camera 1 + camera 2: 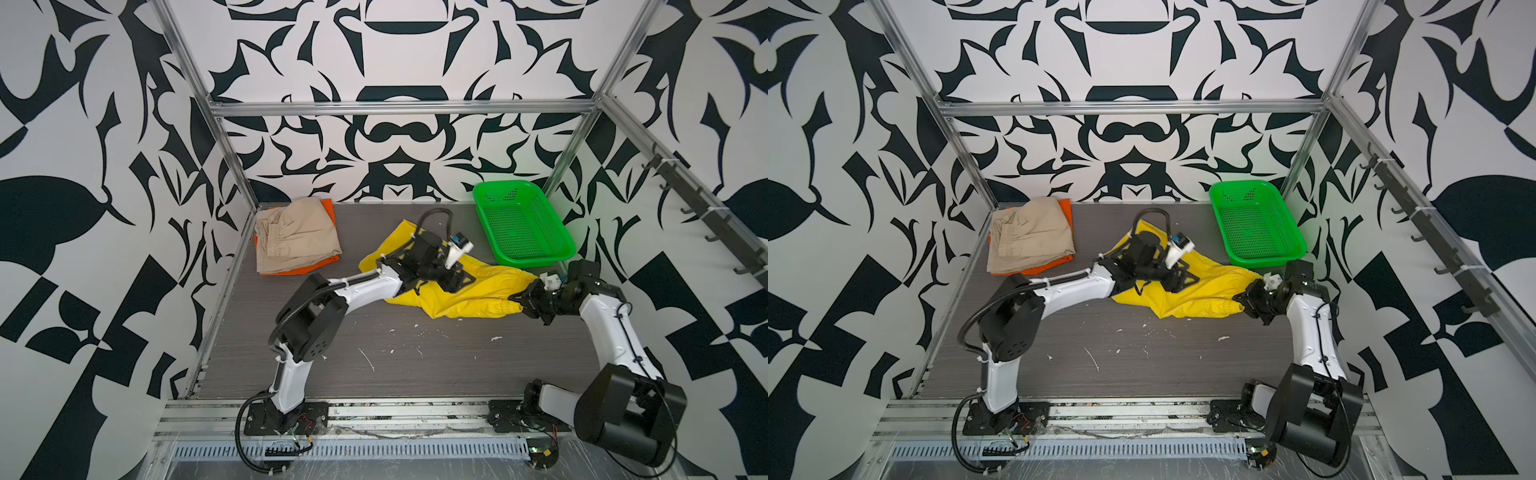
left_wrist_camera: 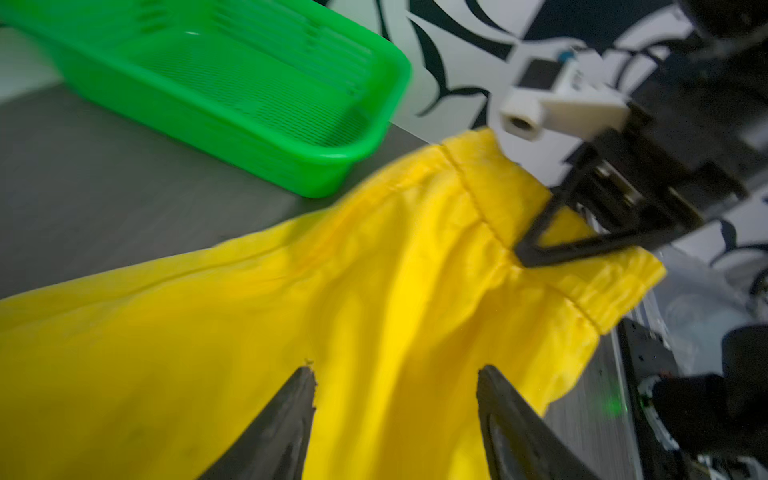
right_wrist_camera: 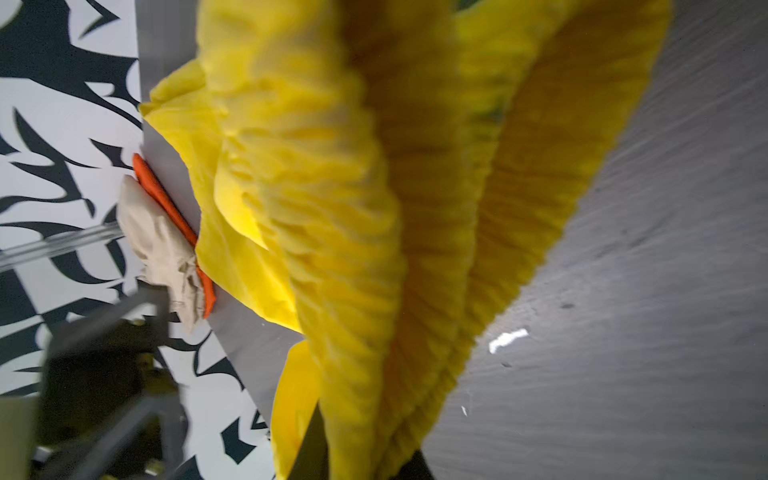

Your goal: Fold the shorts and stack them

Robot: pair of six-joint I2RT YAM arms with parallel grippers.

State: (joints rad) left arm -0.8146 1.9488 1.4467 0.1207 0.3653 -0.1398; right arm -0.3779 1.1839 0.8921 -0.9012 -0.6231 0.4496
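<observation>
In a top view the yellow shorts (image 1: 469, 293) are seen lying crumpled mid-table, between the green basket (image 1: 536, 261) and the beige shorts (image 1: 295, 237), which are stacked on the orange shorts (image 1: 329, 212) in the far left corner. In the left wrist view the left gripper (image 2: 395, 370) is held part open over the yellow cloth, and the right gripper (image 2: 528, 254) is clamped on its gathered elastic edge. In the right wrist view that edge is seen pinched between the right jaws.
</observation>
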